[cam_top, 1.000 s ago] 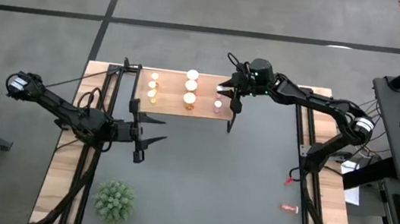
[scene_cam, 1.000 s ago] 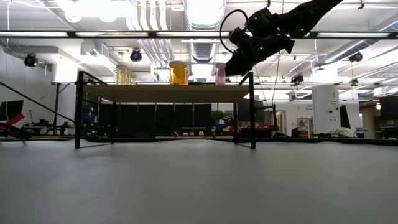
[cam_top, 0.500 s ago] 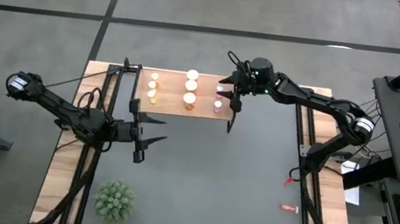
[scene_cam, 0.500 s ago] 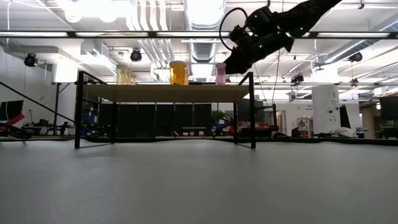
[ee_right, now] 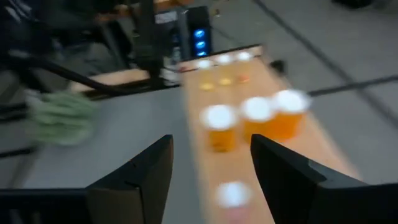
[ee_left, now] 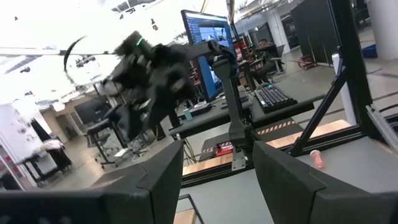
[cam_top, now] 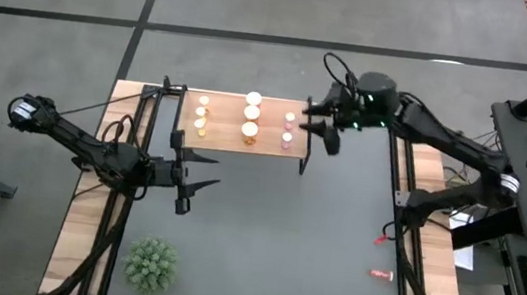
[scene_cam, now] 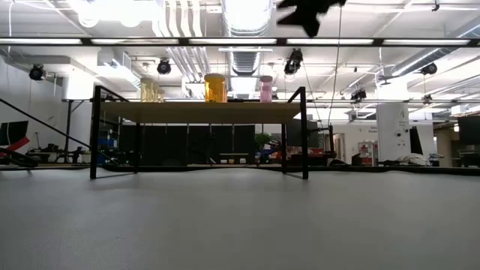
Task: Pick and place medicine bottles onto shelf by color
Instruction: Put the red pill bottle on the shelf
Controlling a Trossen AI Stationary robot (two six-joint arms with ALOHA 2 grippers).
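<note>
My right tool (cam_top: 323,133) hangs empty, fingers spread, just beside the shelf (cam_top: 225,133) end where the medicine bottles (cam_top: 251,113) stand, so a careless swing could topple the nearest pink one (cam_top: 290,119).

Matt grey table (cam_top: 265,218), light wooden shelf (cam_top: 225,135), black metal legs (scene_cam: 95,131).
</note>
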